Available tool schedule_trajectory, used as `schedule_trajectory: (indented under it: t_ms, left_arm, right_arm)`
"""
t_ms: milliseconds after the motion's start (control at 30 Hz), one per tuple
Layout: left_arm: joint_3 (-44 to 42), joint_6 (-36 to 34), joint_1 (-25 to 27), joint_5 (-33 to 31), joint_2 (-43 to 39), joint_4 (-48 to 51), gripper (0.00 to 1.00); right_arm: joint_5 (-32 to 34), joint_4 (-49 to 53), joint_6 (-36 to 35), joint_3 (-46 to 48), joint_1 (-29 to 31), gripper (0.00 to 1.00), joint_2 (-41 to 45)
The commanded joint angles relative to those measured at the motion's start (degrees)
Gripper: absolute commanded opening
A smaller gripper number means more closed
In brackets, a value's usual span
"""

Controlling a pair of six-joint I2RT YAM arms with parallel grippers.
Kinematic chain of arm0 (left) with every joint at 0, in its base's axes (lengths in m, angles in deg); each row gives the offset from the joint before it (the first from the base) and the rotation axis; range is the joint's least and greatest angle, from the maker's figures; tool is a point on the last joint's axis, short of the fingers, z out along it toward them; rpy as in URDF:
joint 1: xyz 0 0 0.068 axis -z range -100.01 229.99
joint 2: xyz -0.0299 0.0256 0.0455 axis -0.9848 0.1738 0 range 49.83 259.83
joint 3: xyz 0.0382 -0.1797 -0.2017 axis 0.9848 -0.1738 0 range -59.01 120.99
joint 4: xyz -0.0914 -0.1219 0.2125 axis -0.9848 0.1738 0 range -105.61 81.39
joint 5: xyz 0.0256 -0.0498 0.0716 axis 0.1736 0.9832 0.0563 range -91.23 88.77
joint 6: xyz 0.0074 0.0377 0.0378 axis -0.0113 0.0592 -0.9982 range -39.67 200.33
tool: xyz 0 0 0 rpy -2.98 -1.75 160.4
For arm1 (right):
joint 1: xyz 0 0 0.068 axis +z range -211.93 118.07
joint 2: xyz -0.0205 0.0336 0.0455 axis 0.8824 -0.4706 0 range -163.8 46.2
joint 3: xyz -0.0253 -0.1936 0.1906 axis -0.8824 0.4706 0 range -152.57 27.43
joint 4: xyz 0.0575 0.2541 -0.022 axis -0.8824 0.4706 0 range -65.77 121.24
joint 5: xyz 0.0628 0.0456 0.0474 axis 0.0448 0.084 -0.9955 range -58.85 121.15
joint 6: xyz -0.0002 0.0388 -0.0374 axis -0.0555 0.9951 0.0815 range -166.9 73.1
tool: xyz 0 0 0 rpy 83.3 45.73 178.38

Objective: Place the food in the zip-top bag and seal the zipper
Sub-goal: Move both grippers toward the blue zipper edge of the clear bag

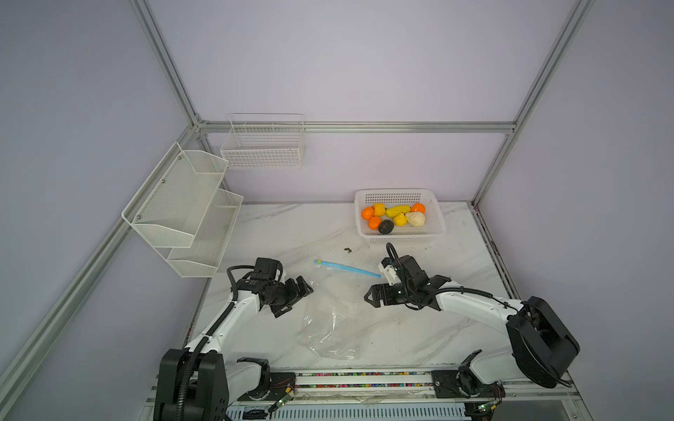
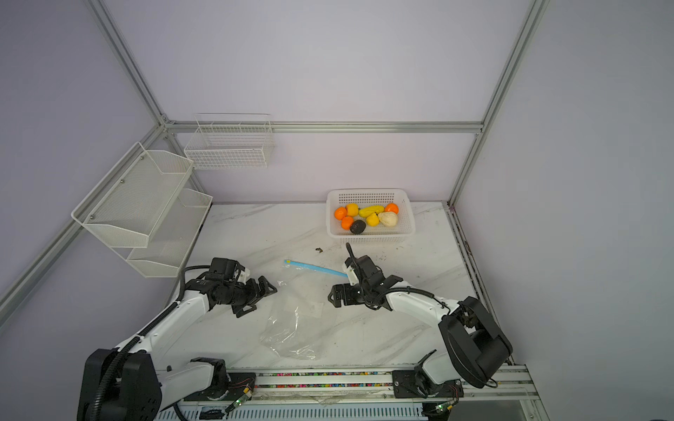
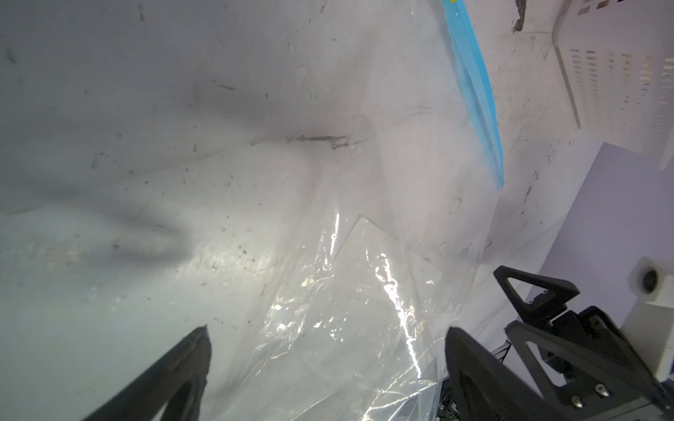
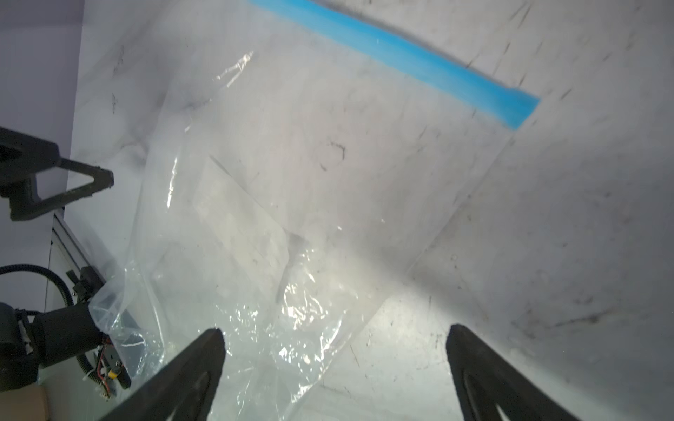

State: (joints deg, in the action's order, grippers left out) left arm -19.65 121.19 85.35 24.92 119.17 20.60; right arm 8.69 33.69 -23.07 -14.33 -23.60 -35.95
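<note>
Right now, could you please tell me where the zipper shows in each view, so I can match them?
Top view: zipper mid-table, slanting, nearer than the basket.
Top view: zipper in the same spot, slightly further left.
Left wrist: zipper running down from the top edge, right of centre.
Right wrist: zipper running diagonally across the top.
Shared landmark: the bag it edges.

A white perforated basket sits in the table's far right corner, a dark scrap nearby; a mesh shelf and wire rack hang by the far left corner.
</note>
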Motion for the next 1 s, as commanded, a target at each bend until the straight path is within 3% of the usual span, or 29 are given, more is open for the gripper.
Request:
schedule_trajectory:
  t_ms: [0, 233, 567, 967]
  left_arm:
    - [6.02, 0.84, 0.90, 3.94, 5.27, -5.62, 0.97]
    - [11.47, 0.59, 4.51, 3.09, 15.30, -10.15, 0.97]
    - [26.03, 0.02, 9.60, 2.97, 30.05, -12.74, 0.87]
    - [37.32, -3.54, 10.03, -0.71, 35.08, -7.79, 0.87]
  right_arm:
    - [-3.26, -3.90, 2.78, 1.26, 1.03, 0.96, -0.84]
    - [-3.44, -8.31, 2.61, 3.41, 2.67, 0.91, -2.45]
    - [-3.47, -11.21, -0.31, 0.77, 4.63, 0.85, -7.33]
    - [-4.30, -16.72, 0.16, -1.91, 10.58, 0.84, -13.17]
